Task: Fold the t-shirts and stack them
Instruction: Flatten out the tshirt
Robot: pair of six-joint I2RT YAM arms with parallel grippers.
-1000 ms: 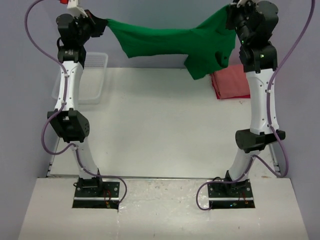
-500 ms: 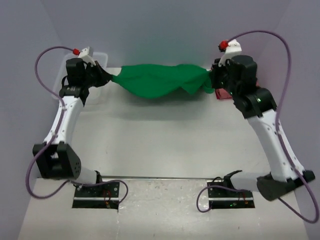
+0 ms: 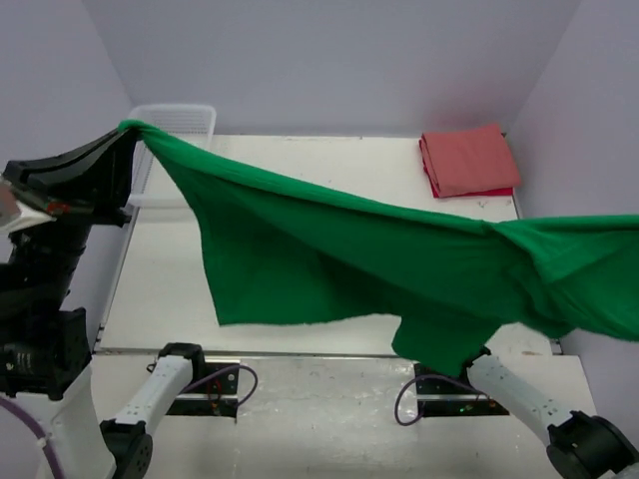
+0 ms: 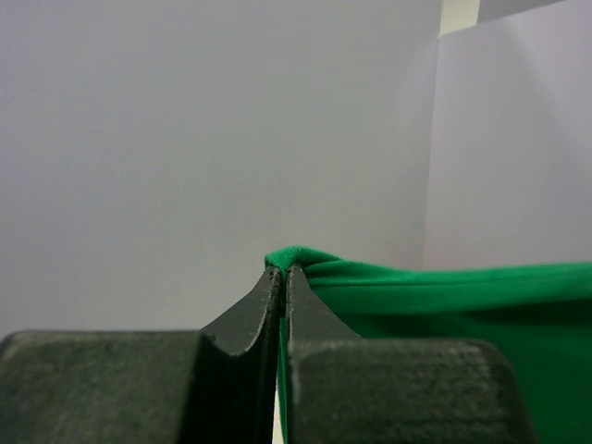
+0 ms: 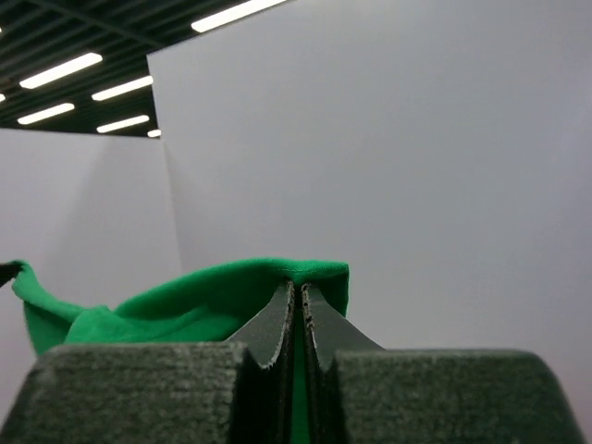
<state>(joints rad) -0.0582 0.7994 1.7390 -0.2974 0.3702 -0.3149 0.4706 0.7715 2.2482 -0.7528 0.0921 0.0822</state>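
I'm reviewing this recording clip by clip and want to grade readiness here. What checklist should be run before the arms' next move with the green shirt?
1. Left gripper shut on the green t-shirt: ok.
2. Right gripper shut on the same shirt: ok.
3. Shirt spread smooth between the grips: not ok, gathered in folds toward the right.
4. Salmon-red t-shirt folded and uncovered at the far right corner of the table: ok.
5. Hanging lower edge clear of the table: cannot tell.

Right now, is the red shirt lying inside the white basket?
No, the folded red shirt lies on the table at the far right corner, while the basket stands at the far left.
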